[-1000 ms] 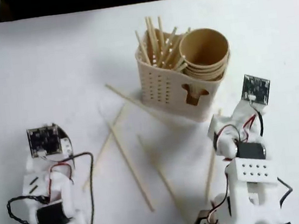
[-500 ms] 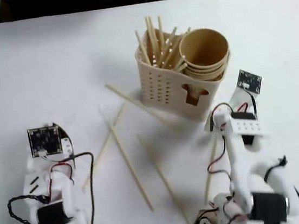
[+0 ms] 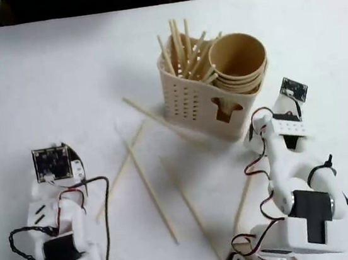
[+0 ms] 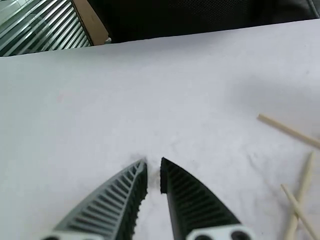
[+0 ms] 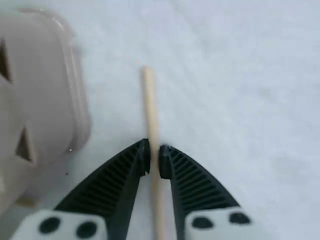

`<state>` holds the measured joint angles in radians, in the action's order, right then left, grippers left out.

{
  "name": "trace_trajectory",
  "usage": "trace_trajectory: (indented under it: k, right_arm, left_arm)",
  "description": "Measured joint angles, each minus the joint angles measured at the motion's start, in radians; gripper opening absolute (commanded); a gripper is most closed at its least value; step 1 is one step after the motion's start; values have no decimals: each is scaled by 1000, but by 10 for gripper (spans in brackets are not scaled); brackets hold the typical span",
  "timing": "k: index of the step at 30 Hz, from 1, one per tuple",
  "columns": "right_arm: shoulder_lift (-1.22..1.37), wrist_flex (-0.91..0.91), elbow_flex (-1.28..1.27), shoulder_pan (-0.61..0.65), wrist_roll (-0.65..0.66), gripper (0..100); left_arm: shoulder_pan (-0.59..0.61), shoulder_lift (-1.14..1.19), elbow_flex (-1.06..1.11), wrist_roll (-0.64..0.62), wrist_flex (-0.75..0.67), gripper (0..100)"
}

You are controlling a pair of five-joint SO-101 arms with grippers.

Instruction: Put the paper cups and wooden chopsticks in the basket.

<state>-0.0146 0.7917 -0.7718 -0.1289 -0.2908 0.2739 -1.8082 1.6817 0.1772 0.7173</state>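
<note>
A cream perforated basket stands mid-table, holding nested paper cups and a bundle of upright chopsticks. Several loose wooden chopsticks lie on the white table in front of it. My right gripper is down at the table beside the basket's corner, shut on the far end of one chopstick; that same chopstick runs back toward the arm's base. My left gripper rests low at the front left, shut with nothing in it.
Loose chopsticks lie between the arms: a long one, another, one slanting, and one reaching the basket's foot. Three chopstick ends lie off to one side of the left gripper. Bare table stretches left of the basket.
The right arm has stretched forward and lowered its wrist onto the chopstick's far end by the basket. The left arm has stayed still.
</note>
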Motion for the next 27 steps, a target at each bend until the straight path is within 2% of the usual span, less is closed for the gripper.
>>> trace_trajectory:
  k: [5,13,21,27]
  right_arm:
    - [0,0,0,-3,0,17]
    - [-49,-2,8,-94,49,17]
    - [-302,87,14,-226,107,17]
    - [-488,112,14,-262,107,17]
  left_arm:
    - [0,0,0,0,0,65]
    - [0,0,0,0,0,65]
    - [0,0,0,0,0,65]
    - [0,0,0,0,0,65]
